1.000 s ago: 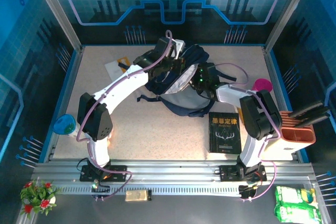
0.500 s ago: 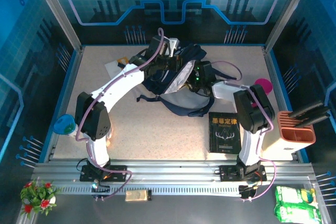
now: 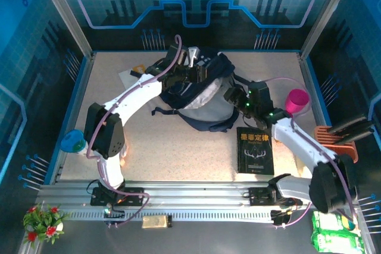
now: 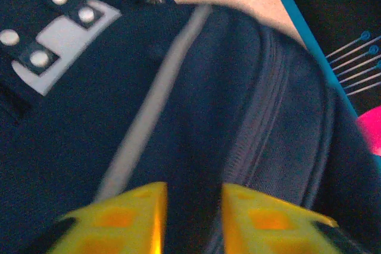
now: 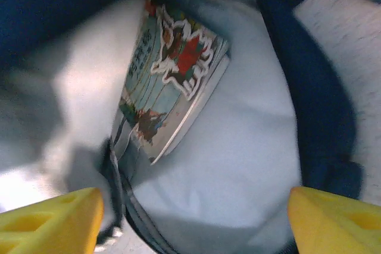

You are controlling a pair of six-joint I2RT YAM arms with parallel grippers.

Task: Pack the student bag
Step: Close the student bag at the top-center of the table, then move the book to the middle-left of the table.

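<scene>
student bag (image 3: 199,90) lay near the table's (image 3: 149,147) far edge; left gripper (image 4: 191,197) stood slightly parted over it, right gripper (image 5: 193,206) spread wide.

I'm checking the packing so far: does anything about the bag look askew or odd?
The illustrated book sits slanted inside the open student bag, not squared away; a black book lies outside on the table.
</scene>
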